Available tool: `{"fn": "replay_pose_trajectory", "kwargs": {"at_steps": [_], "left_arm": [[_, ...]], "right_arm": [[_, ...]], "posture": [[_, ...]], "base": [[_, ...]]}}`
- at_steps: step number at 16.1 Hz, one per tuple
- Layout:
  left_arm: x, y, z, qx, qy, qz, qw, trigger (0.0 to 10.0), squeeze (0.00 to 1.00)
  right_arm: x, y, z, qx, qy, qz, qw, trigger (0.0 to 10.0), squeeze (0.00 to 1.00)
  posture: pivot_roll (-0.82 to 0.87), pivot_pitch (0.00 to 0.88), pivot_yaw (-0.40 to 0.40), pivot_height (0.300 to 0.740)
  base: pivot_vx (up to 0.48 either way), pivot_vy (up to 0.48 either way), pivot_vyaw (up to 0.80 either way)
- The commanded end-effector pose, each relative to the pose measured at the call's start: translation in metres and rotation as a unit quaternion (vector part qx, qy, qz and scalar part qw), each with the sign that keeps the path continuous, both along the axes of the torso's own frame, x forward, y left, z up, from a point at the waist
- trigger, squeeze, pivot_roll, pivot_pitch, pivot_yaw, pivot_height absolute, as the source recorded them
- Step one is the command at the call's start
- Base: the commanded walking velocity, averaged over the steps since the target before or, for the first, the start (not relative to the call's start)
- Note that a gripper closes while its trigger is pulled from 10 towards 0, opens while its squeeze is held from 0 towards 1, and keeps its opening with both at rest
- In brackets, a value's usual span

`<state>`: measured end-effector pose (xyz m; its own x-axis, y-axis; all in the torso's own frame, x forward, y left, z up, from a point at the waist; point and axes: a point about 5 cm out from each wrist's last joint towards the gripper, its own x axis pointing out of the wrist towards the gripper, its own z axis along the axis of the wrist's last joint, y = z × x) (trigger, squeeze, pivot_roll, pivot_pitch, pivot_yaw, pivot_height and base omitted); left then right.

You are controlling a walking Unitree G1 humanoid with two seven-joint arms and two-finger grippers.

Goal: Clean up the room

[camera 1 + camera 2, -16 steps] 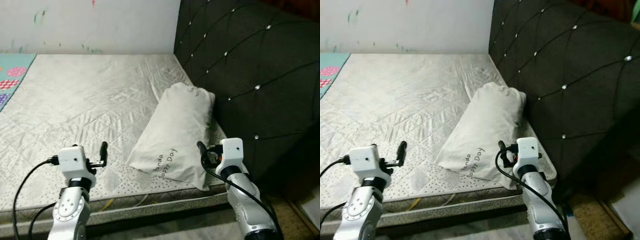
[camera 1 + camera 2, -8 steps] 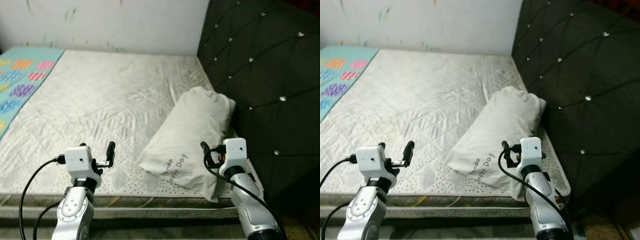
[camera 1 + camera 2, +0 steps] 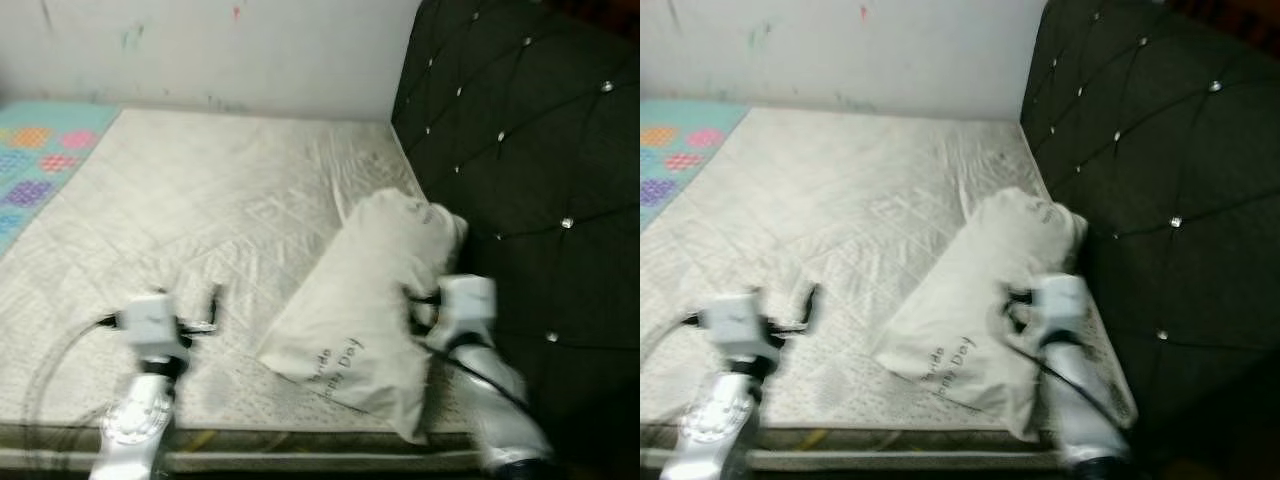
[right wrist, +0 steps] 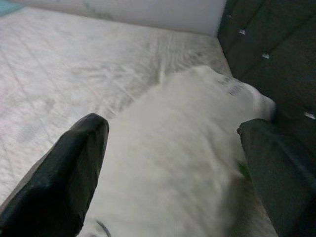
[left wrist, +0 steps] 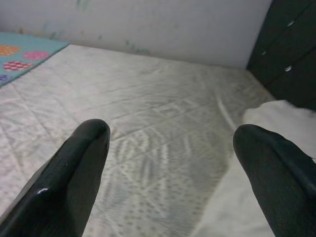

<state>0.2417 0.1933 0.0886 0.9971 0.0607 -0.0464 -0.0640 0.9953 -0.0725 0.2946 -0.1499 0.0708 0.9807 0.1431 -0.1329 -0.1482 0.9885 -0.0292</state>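
Left gripper: nearest the camera at about 7 o'clock in the head views, blurred, raised over the near edge of the mattress; in its wrist view the two black fingers stand wide apart with nothing between them.
Right gripper: at about 5 o'clock in the head views, blurred, just beside the near right part of the pillow; its wrist view has the fingers spread wide with the pillow lying ahead between them, contact not clear.
Pillow: white, long, lying aslant on the mattress from about 5 o'clock near the edge up toward 2 o'clock, its far end against the headboard; dark lettering near its lower end.
Mattress: pale quilted cover, wrinkled, running from the near edge back to the wall.
Mat: teal with coloured dotted circles, at about 10 o'clock on the far left.
Headboard: black, tufted with shiny studs, from 1 to 4 o'clock.
Wall: white with faint coloured marks, at 12 o'clock.
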Motion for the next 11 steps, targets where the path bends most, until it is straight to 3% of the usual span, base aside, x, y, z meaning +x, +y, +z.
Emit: {"fn": "replay_pose_trajectory", "kwargs": {"at_steps": [1,11], "left_arm": [[0.0030,-0.0110,0.0025,-0.010,-0.007,-0.013,1.000,10.0,0.00],[0.0013,-0.0080,-0.0038,0.000,0.009,-0.006,1.000,10.0,0.00]], "right_arm": [[-0.0022,-0.0162,-0.0002,-0.007,0.000,-0.021,1.000,10.0,0.00],[-0.0022,-0.0195,0.0012,0.002,-0.002,-0.033,0.999,10.0,0.00]], "posture": [[-0.06,0.000,-0.066,0.740],[-0.06,0.000,-0.061,0.740]], "base": [[0.000,0.000,0.00],[0.000,0.000,0.00]]}}
